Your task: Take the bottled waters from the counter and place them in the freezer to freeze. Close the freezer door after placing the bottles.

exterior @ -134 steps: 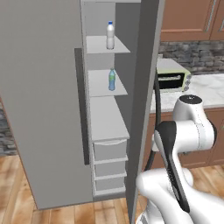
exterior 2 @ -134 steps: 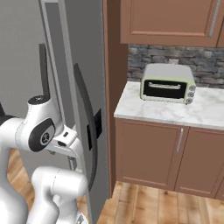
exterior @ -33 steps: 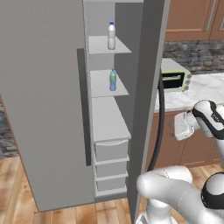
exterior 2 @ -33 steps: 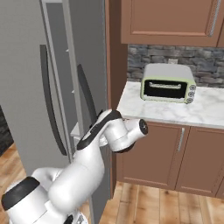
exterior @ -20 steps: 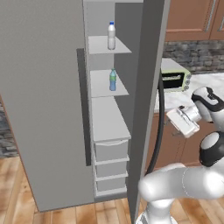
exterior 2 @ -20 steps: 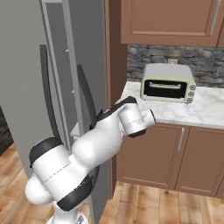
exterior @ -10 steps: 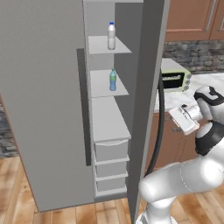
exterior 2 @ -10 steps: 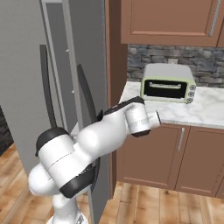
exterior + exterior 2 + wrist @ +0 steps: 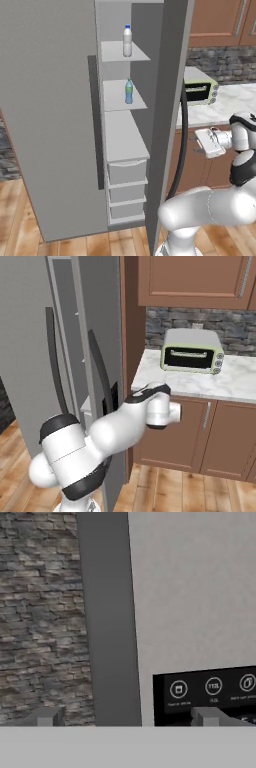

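Hand spread wide, facing freezer door.

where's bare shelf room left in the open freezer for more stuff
In the freezer, the widest bare patch is the third shelf, below the lower bottle and above the drawers. The two upper shelves each hold one bottle near the middle, top bottle, leaving narrow strips either side. The drawers are closed.

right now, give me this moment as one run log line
bottles: on freezer shelves | freezer door: open | end effector: open, empty, beside door
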